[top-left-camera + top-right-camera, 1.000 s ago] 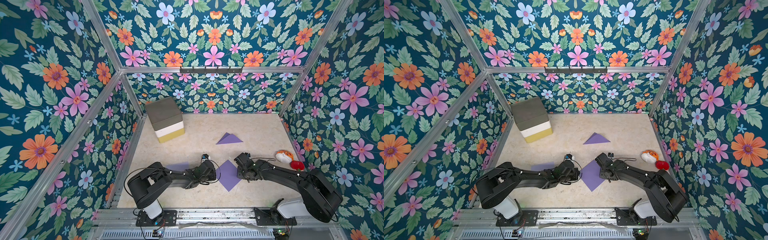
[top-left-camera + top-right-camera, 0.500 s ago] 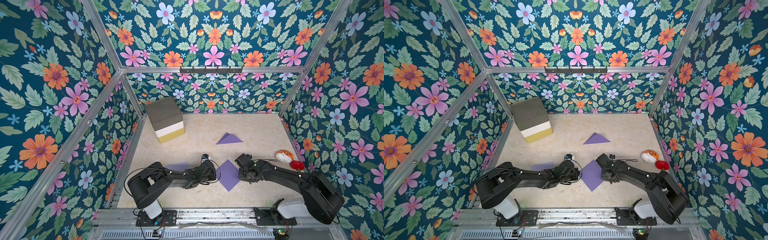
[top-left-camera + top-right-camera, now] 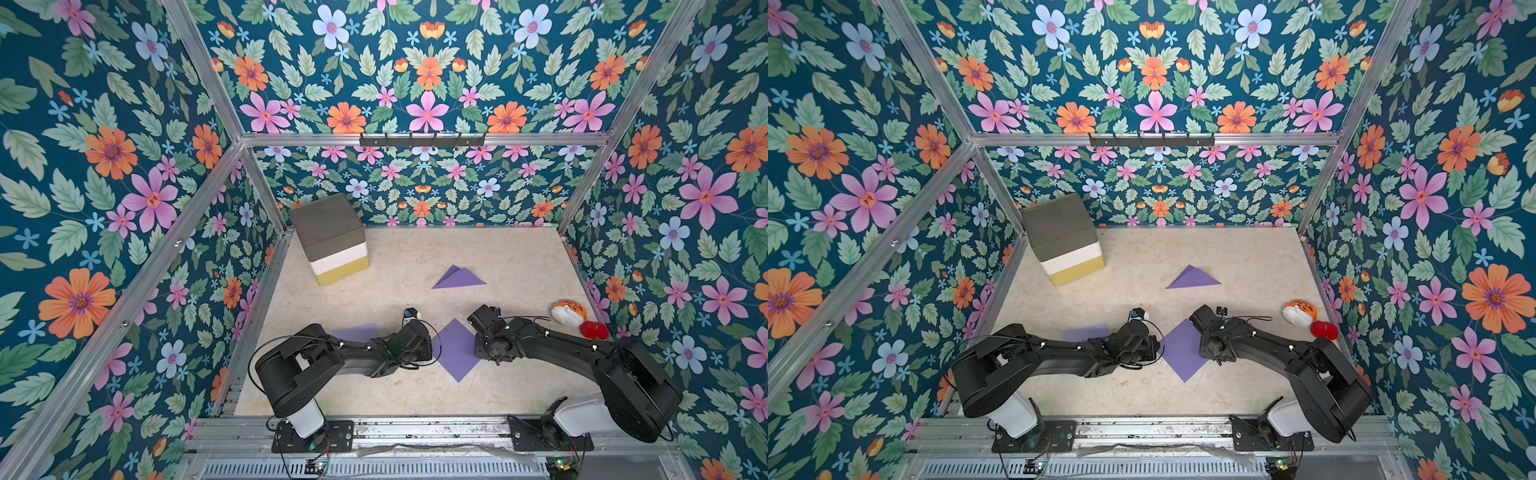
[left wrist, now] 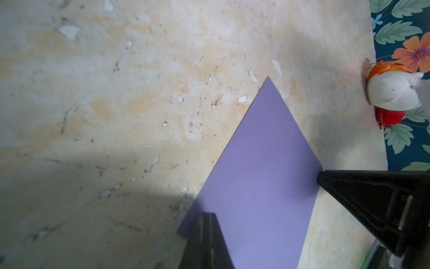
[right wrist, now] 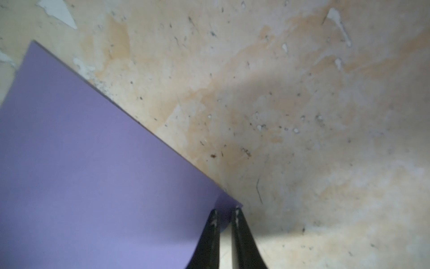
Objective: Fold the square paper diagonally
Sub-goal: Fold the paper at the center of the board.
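The square paper (image 3: 455,351) (image 3: 1183,351) is purple and lies as a diamond on the beige floor between my two arms. My left gripper (image 3: 432,349) (image 4: 207,214) is shut, its tips pinched together on the paper's left corner, where the sheet (image 4: 260,174) curves up a little. My right gripper (image 3: 476,351) (image 5: 225,210) sits at the opposite corner. Its jaws stand a narrow gap apart with the tip of that corner (image 5: 229,205) between them. From the left wrist view the right gripper's black tip (image 4: 322,178) touches the paper's far corner.
A folded purple triangle (image 3: 457,278) lies farther back. Another purple sheet (image 3: 357,332) shows partly under the left arm. A grey, white and yellow block (image 3: 332,237) stands at the back left. A plush tiger (image 3: 569,311) and a red toy (image 3: 594,330) lie by the right wall.
The right gripper's jaws have narrowed around the paper's right corner. The left gripper and the paper have stayed where they were.
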